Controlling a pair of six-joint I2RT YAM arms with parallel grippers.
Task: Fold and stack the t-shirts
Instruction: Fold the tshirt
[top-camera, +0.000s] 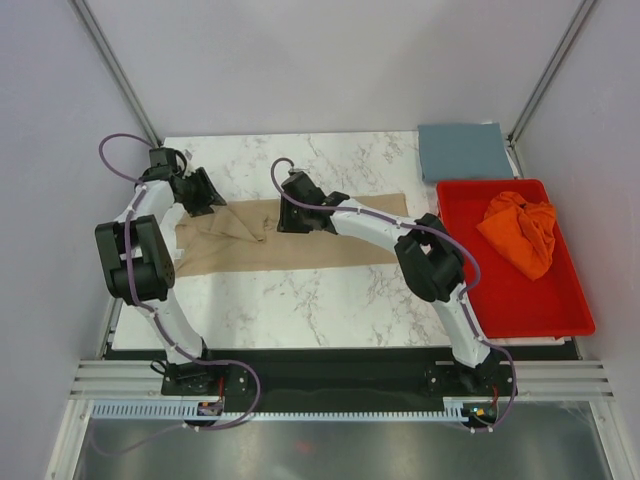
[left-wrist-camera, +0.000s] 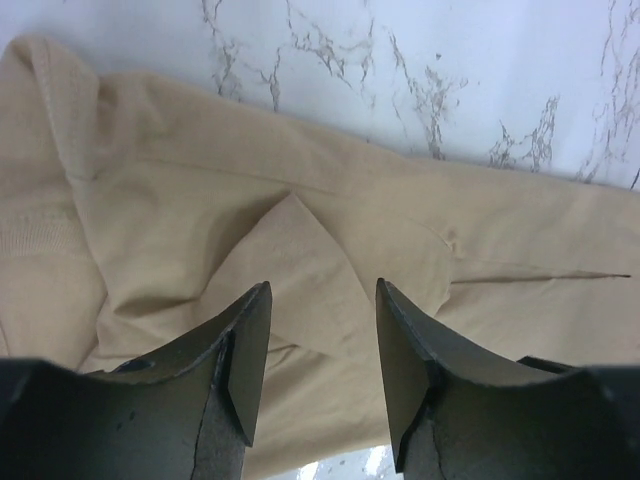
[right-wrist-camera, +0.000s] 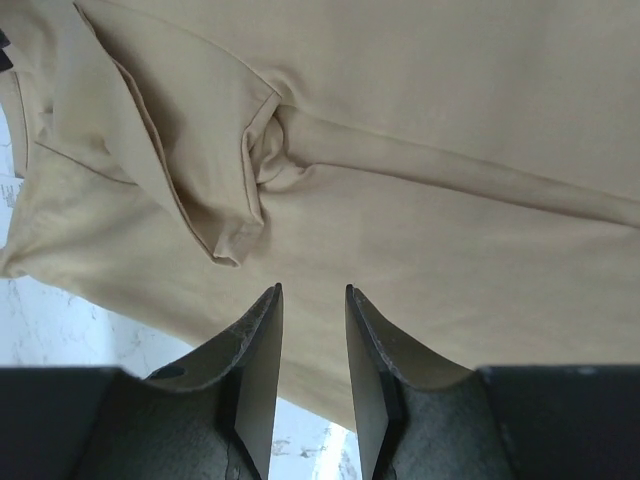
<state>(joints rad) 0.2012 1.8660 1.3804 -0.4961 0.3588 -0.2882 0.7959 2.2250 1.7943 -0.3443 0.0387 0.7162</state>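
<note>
Tan t-shirt (top-camera: 300, 245) laid lengthwise on bench (top-camera: 300, 300).
Left fingers (left-wrist-camera: 240, 350) open over its bunched end; right fingers (right-wrist-camera: 262, 340) parted, empty, above its middle. Blue-grey t-shirt (top-camera: 465, 150) folded at far corner; orange t-shirt (top-camera: 520, 232) crumpled in red tray (top-camera: 560, 310).

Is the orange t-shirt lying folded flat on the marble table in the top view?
No, the orange t-shirt sits crumpled in a heap inside the red tray at the table's right side.
</note>
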